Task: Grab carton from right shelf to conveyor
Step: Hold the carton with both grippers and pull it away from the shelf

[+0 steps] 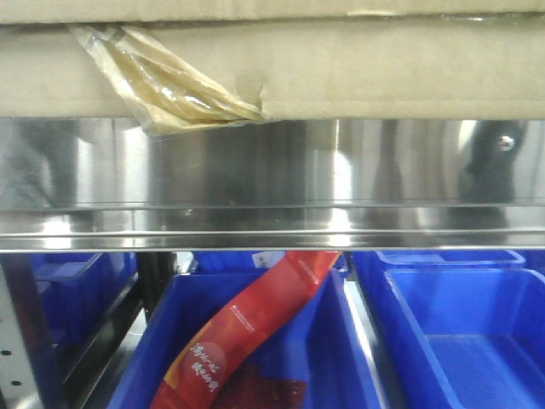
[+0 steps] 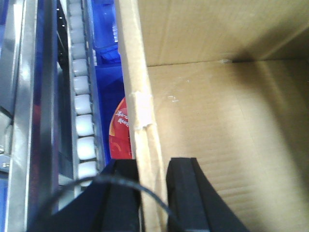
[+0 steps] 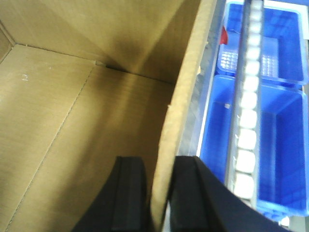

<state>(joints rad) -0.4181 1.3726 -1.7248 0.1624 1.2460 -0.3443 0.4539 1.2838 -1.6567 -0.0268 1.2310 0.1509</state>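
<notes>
The carton (image 1: 341, 68) sits on the right shelf (image 1: 272, 179), above bins (image 1: 460, 341), a packet (image 1: 255, 319) in the middle one. The left tool (image 2: 153, 193) straddles its left wall, the right tool (image 3: 160, 193) its right.

Roller tracks (image 2: 83, 106) and blue bins (image 3: 282, 145) crowd close outside the carton (image 2: 217, 121) walls; inside lies open.

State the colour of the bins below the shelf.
The bins are bright blue, clearest in the front view.

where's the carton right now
Front view: the carton sits on the right shelf, above the blue bins. The left gripper and right gripper each clamp one of its side walls.
</notes>
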